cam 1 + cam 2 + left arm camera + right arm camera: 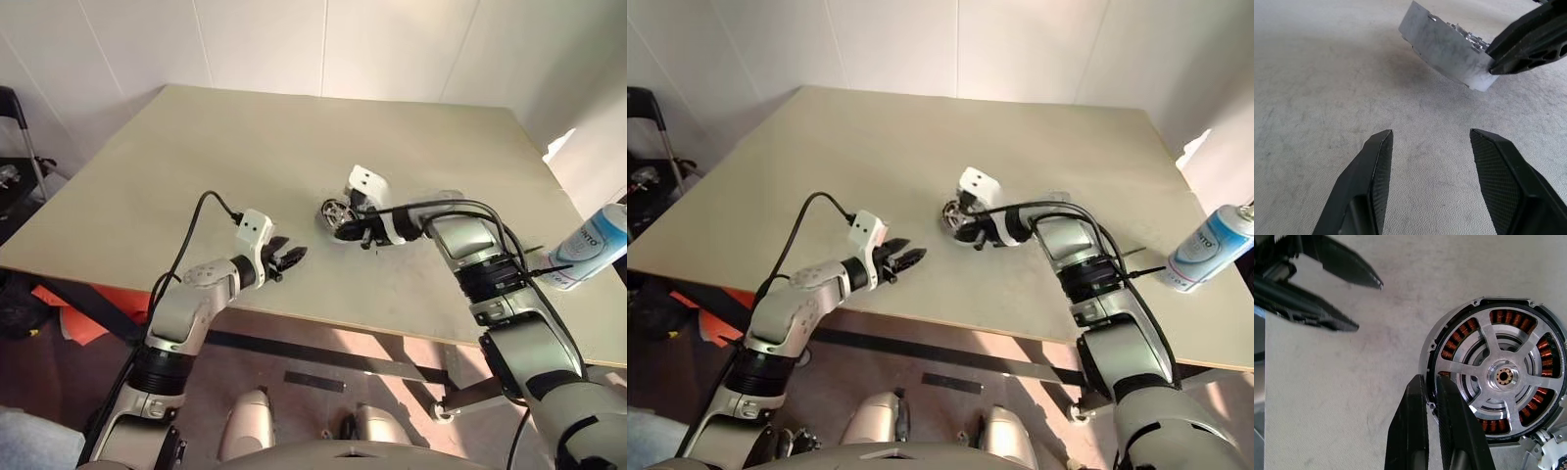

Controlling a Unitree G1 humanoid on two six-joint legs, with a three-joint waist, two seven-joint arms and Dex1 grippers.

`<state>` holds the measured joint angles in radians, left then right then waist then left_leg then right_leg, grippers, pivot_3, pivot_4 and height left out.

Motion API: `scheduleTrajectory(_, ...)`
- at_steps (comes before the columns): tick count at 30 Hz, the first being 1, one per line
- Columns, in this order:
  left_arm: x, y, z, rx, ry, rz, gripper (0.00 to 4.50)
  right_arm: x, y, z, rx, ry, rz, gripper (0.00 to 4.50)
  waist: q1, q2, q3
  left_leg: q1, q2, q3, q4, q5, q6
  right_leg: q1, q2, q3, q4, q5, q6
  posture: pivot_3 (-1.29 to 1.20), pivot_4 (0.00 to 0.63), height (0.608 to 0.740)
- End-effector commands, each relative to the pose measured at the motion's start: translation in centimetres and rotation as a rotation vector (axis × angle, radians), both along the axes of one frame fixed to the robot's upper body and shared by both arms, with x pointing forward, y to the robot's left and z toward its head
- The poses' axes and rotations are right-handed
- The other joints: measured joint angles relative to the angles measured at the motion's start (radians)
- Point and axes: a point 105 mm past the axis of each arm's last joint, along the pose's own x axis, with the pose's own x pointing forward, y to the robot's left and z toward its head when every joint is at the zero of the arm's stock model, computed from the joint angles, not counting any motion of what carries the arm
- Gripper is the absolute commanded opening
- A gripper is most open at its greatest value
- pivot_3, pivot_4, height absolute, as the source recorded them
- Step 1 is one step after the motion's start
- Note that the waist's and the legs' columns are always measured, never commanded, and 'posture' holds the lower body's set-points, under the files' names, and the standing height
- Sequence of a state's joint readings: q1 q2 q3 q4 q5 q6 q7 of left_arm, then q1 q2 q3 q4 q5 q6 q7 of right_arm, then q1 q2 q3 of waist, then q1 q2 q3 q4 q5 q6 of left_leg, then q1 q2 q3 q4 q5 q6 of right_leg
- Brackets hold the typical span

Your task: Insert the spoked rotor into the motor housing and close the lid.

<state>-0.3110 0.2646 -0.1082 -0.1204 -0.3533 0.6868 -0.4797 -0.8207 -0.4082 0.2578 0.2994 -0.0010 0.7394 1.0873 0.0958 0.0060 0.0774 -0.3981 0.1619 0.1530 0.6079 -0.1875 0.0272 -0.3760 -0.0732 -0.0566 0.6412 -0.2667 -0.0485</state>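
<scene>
The motor housing (1498, 377) is seen tilted off the table (245, 157), its silver rim pinched between the pressed-together fingers of the right gripper (1431, 382); one finger lies outside the rim, the other just inside it, over the copper-orange windings. A silver spoked plate with a bright hub is seated across the housing's face, and the windings are glimpsed through its cut-outs. In the head views the right gripper (358, 227) is placed near the middle of the table, with the housing at its tip on the side toward the left gripper (291, 258). The left gripper is held low over the table near its front edge, its two black fingers spread with nothing between them; ahead of them the housing's pale side wall (1449, 49) is seen raised above the surface. The tabletop is a pale beige, finely textured board. A white and blue spray can (1207, 247) is stood near the table's right edge, well apart from the right gripper. Plain white walls (323, 44) are seen behind the table.
</scene>
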Motion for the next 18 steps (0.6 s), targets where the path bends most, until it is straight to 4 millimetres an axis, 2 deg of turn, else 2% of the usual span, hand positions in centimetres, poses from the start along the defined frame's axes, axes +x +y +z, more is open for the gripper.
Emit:
scheduleTrajectory(1,0.1,0.3,1.5,-0.006,-0.059,0.009,2.65,0.9,0.9,2.8,0.057,-0.044,-0.09,0.01,0.0,0.0,0.0,0.0,0.0,0.0,0.0,0.0,-0.002,0.0,0.0,0.0,0.0,0.0,0.0,0.0,0.0,0.74)
scheduleTrajectory(9,-0.1,0.9,1.5,0.007,-0.061,0.022,2.65,0.8,2.0,0.8,0.091,0.16,-0.262,0.01,0.003,0.001,0.001,0.002,0.0,0.0,-0.001,0.002,-0.011,0.002,0.0,0.0,0.0,0.0,0.0,0.0,0.0,0.74)
scheduleTrajectory(18,-0.3,1.0,1.2,0.013,-0.056,0.027,2.65,-0.2,3.7,0.8,0.154,0.322,-0.341,0.01,0.002,0.001,0.001,0.008,0.0,0.0,-0.005,0.004,-0.014,0.006,0.0,0.0,-0.001,0.0,0.0,0.0,0.0,0.74)
